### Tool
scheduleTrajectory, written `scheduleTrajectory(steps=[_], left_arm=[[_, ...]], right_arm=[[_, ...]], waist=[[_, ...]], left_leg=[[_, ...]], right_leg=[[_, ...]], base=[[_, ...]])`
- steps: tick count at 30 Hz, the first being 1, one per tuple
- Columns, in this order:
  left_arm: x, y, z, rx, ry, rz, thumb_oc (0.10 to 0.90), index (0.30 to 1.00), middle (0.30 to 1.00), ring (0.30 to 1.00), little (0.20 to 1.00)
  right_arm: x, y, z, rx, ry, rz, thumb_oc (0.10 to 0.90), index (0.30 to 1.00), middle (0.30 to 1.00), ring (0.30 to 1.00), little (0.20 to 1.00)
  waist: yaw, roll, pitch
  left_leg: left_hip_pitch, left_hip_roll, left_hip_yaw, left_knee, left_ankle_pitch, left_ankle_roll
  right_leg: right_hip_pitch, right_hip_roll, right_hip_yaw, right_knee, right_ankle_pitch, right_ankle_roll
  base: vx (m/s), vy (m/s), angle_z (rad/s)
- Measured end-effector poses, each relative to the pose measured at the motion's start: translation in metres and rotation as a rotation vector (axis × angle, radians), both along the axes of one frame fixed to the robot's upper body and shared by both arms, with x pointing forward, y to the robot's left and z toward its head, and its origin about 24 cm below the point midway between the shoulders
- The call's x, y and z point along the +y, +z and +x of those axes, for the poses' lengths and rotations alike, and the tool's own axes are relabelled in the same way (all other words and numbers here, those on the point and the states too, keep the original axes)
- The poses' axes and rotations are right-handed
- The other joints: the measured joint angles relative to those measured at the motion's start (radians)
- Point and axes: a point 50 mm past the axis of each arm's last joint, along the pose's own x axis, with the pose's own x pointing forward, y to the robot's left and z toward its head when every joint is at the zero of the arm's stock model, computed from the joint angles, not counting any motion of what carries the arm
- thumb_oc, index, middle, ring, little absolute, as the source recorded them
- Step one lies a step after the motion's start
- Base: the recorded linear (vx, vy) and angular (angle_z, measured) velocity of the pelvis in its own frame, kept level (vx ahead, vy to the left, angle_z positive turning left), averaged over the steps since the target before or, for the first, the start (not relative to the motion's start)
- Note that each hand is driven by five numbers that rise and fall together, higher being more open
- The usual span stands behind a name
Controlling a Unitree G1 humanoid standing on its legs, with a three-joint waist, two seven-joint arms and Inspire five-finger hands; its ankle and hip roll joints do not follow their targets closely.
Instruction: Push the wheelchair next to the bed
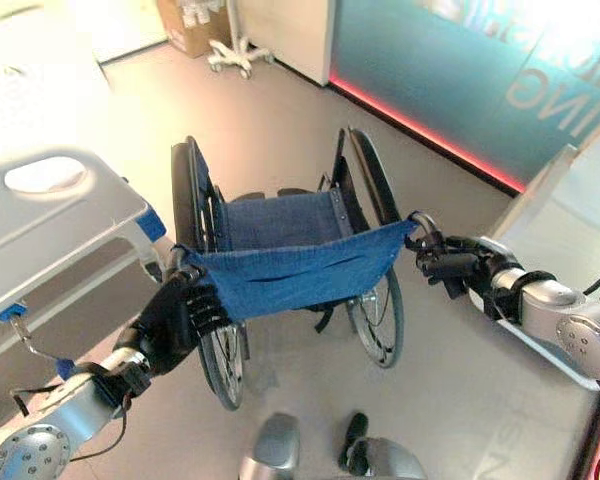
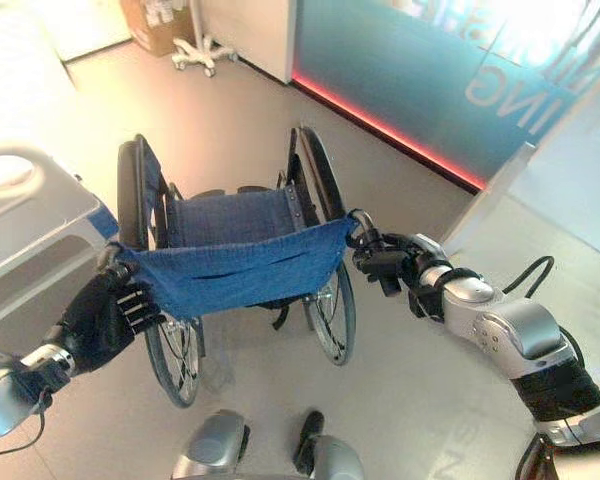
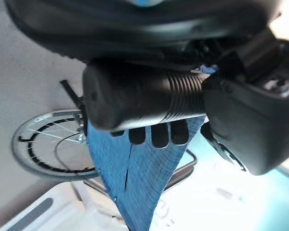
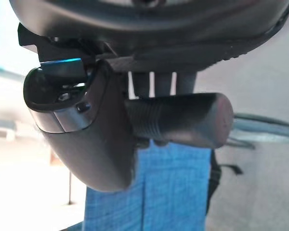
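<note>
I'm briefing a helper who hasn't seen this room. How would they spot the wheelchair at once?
Start at the grey bed on the left; the wheelchair stands just right of it on the floor. It has blue fabric, big spoked wheels, and a robot hand on each handle: left hand, right hand.

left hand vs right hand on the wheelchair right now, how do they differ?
The left hand sits low by the bed, its arm bent; the right hand reaches in higher, its arm stretched along the open floor side. The left hand's fingers show below its push handle; the right hand's show below its own too. Both are curled round handles of the wheelchair.
</note>
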Motion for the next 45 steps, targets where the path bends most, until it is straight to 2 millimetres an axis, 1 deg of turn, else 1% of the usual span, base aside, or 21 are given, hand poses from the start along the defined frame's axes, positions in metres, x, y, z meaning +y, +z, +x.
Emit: scheduleTrajectory(steps=[2,3,6,7,9,12,14,15,16,17,19,22,25,28,30,34,38,40,42,43,45], left_arm=[[-0.002,-0.003,-0.002,0.007,0.001,-0.015,0.4,0.3,0.3,0.3,0.3],[-0.002,-0.003,-0.003,0.011,0.0,-0.017,0.4,0.3,0.3,0.3,0.3],[-0.005,-0.004,-0.004,0.002,-0.012,-0.044,0.4,0.3,0.3,0.3,0.3],[-0.008,-0.005,-0.004,-0.006,-0.015,-0.065,0.4,0.3,0.3,0.3,0.3],[-0.013,-0.006,-0.004,-0.017,-0.025,-0.092,0.4,0.3,0.3,0.3,0.3],[-0.021,-0.007,-0.005,-0.033,-0.043,-0.122,0.4,0.3,0.3,0.3,0.3],[-0.025,-0.009,-0.007,-0.023,-0.052,-0.131,0.4,0.3,0.3,0.3,0.3],[-0.023,-0.006,-0.005,-0.023,-0.051,-0.102,0.4,0.3,0.3,0.3,0.3],[-0.022,-0.004,-0.002,-0.026,-0.049,-0.081,0.4,0.3,0.3,0.3,0.3],[-0.018,0.0,0.003,-0.029,-0.04,-0.055,0.4,0.3,0.3,0.3,0.3],[-0.016,0.004,0.011,-0.052,-0.026,-0.059,0.4,0.3,0.3,0.3,0.3],[-0.009,0.013,0.016,-0.073,-0.043,-0.025,0.4,0.3,0.3,0.3,0.3],[-0.004,0.016,0.018,-0.072,-0.042,0.001,0.4,0.3,0.3,0.3,0.3],[-0.003,0.019,0.02,-0.09,-0.051,0.008,0.4,0.3,0.3,0.3,0.3],[-0.002,0.021,0.023,-0.103,-0.055,0.006,0.4,0.3,0.3,0.3,0.3],[0.001,0.017,0.03,-0.092,-0.047,-0.002,0.4,0.3,0.3,0.3,0.3],[0.004,0.009,0.023,-0.058,-0.047,-0.004,0.4,0.3,0.3,0.3,0.3],[0.003,0.008,0.022,-0.059,-0.049,-0.009,0.4,0.3,0.3,0.3,0.3],[0.004,0.01,0.021,-0.057,-0.05,0.002,0.4,0.3,0.3,0.3,0.3],[0.004,0.009,0.019,-0.055,-0.038,-0.002,0.4,0.3,0.3,0.3,0.3],[0.005,0.012,0.015,-0.059,-0.028,0.01,0.4,0.3,0.3,0.3,0.3]], right_arm=[[-0.002,0.002,-0.001,0.002,-0.003,-0.017,0.4,0.3,0.3,0.3,0.3],[-0.003,0.002,-0.001,0.004,-0.003,-0.021,0.4,0.3,0.3,0.3,0.3],[-0.004,0.006,0.002,0.002,-0.01,-0.025,0.4,0.3,0.3,0.3,0.3],[-0.005,0.006,0.005,0.0,-0.017,-0.022,0.4,0.3,0.3,0.3,0.3],[-0.007,0.006,0.006,-0.017,-0.022,-0.034,0.4,0.3,0.3,0.3,0.3],[-0.013,0.007,0.004,-0.061,-0.026,-0.063,0.4,0.3,0.3,0.3,0.3],[-0.013,0.011,0.005,-0.09,-0.021,-0.105,0.4,0.3,0.3,0.3,0.3],[-0.012,0.011,0.008,-0.094,-0.026,-0.095,0.4,0.3,0.3,0.3,0.3],[-0.011,0.007,0.009,-0.085,-0.032,-0.081,0.4,0.3,0.3,0.3,0.3],[-0.009,-0.002,0.01,-0.058,-0.039,-0.056,0.4,0.3,0.3,0.3,0.3],[-0.007,-0.006,0.011,-0.055,-0.042,-0.06,0.4,0.3,0.3,0.3,0.3],[-0.004,-0.006,0.011,-0.061,-0.039,-0.061,0.4,0.3,0.3,0.3,0.3],[0.0,-0.008,0.011,-0.065,-0.04,-0.039,0.4,0.3,0.3,0.3,0.3],[0.001,-0.006,0.01,-0.085,-0.046,-0.041,0.4,0.3,0.3,0.3,0.3],[0.001,0.0,0.01,-0.112,-0.047,-0.046,0.4,0.3,0.3,0.3,0.3],[0.004,0.006,0.013,-0.126,-0.05,-0.06,0.4,0.3,0.3,0.3,0.3],[0.005,0.006,0.006,-0.087,-0.043,-0.05,0.4,0.3,0.3,0.3,0.3],[0.004,0.005,0.005,-0.074,-0.046,-0.048,0.4,0.3,0.3,0.3,0.3],[0.003,0.002,0.004,-0.047,-0.046,-0.032,0.4,0.3,0.3,0.3,0.3],[0.003,0.004,0.005,-0.041,-0.041,-0.026,0.4,0.3,0.3,0.3,0.3],[0.007,0.007,0.009,-0.048,-0.023,-0.034,0.4,0.3,0.3,0.3,0.3]], waist=[[0.007,-0.011,0.008],[0.004,-0.011,0.009],[0.003,-0.013,0.02],[0.001,0.003,0.028],[0.01,0.043,0.031],[0.021,0.077,0.03],[0.048,0.088,0.019],[0.059,0.089,0.025],[0.069,0.078,0.025],[0.082,0.041,0.025],[0.114,0.007,0.019],[0.1,-0.005,0.006],[0.073,-0.017,0.0],[0.036,-0.01,0.0],[0.021,0.005,0.008],[-0.04,0.028,0.022],[-0.068,0.022,0.02],[-0.072,0.016,0.017],[-0.062,-0.017,-0.004],[-0.059,-0.009,-0.007],[-0.029,-0.009,-0.007]], left_leg=[[-0.03,-0.032,0.018,-0.149,-0.061,0.084],[-0.03,-0.035,0.029,-0.218,-0.063,0.084],[0.036,-0.016,0.105,-0.688,-0.057,0.078],[0.057,0.011,0.115,-0.83,-0.039,0.05],[0.064,0.079,0.122,-0.921,-0.011,-0.001],[0.063,0.145,0.152,-0.919,-0.022,-0.022],[0.089,0.13,0.161,-0.852,-0.027,-0.023],[0.097,0.113,0.161,-0.828,-0.028,-0.015],[0.109,0.103,0.165,-0.816,-0.034,0.009],[0.13,0.072,0.183,-0.783,-0.041,0.088],[0.13,0.043,0.204,-0.721,-0.058,0.144],[0.129,0.003,0.172,-0.685,-0.075,0.235],[0.192,-0.035,0.146,-0.777,-0.052,0.255],[0.235,-0.058,0.061,-0.829,-0.029,0.269],[0.244,-0.067,0.001,-0.837,-0.039,0.262],[0.298,-0.101,-0.043,-0.834,-0.073,0.273],[0.361,-0.122,-0.04,-0.807,-0.14,0.283],[0.389,-0.106,-0.026,-0.81,-0.167,0.26],[0.406,-0.096,-0.005,-0.812,-0.192,0.219],[0.409,-0.068,0.008,-0.791,-0.209,0.19],[0.329,-0.044,0.028,-0.613,-0.246,0.128]], right_leg=[[0.038,0.003,0.059,-0.045,-0.003,-0.001],[0.049,0.003,0.063,-0.058,-0.003,0.0],[0.107,0.006,0.102,-0.117,-0.003,0.008],[0.147,0.021,0.129,-0.151,-0.003,0.01],[0.196,0.046,0.154,-0.177,-0.014,0.016],[0.214,0.042,0.2,-0.179,-0.047,0.027],[0.248,-0.004,0.218,-0.201,-0.066,0.052],[0.209,-0.011,0.139,0.0,-0.118,0.094],[0.205,-0.007,0.108,0.102,-0.159,0.109],[0.219,-0.003,0.054,0.258,-0.216,0.116],[0.216,-0.017,0.02,0.353,-0.224,0.129],[0.133,-0.029,0.091,0.519,-0.141,0.274],[0.059,-0.045,0.047,0.543,-0.165,0.215],[0.028,-0.049,-0.057,0.318,-0.221,0.116],[-0.025,-0.05,-0.072,0.188,-0.215,0.117],[-0.125,-0.113,-0.04,-0.054,-0.002,0.159],[-0.109,-0.164,-0.001,-0.195,0.144,0.144],[-0.075,-0.145,-0.024,-0.173,0.146,0.147],[-0.024,-0.106,-0.03,-0.164,0.169,0.118],[-0.001,-0.071,-0.033,-0.158,0.18,0.096],[0.001,-0.04,-0.066,-0.144,0.15,0.053]], base=[[0.53,-0.034,0.28],[0.51,0.043,0.28],[0.52,0.107,0.19],[0.66,0.151,0.07],[0.62,0.15,-0.17],[0.54,0.124,-0.39],[0.5,0.098,-0.72],[0.43,0.089,-0.53],[0.53,0.144,-0.46],[0.49,0.167,-0.33],[0.46,0.167,-0.38],[0.41,0.11,-0.01],[0.38,-0.026,0.19],[0.27,-0.156,0.38],[0.34,-0.206,0.31],[0.48,-0.256,0.49],[0.4,-0.237,0.46],[0.38,-0.204,0.57],[0.31,-0.177,0.49],[0.3,-0.251,0.32],[0.25,-0.251,0.02]])
